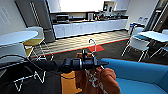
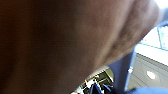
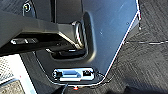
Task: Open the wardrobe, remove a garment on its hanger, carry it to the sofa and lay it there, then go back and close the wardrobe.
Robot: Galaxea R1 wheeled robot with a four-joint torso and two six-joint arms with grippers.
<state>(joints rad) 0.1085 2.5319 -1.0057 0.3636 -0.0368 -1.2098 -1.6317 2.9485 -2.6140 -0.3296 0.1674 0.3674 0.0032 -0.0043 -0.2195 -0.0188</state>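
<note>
At the near edge of the sofa (image 1: 140, 75), my left gripper (image 1: 98, 63) is clamping the hanger (image 1: 93, 47) with the garment (image 1: 100, 80) dangling below. I am judging it best to keep it level and clear the arm before lowering. Chairs (image 1: 136, 43) and tables (image 1: 155, 35) are standing far right.

Garment (image 1: 105, 80): soft matt orange cloth, fuzzy up close (image 2: 62, 37). Hanger (image 1: 93, 45) hook: thin, smooth, white. Sofa (image 1: 140, 75): matt blue upholstery. Left claw (image 1: 98, 62): matt black casing. Floor (image 1: 72, 42), centre frame: wood-look planks, slight sheen.
</note>
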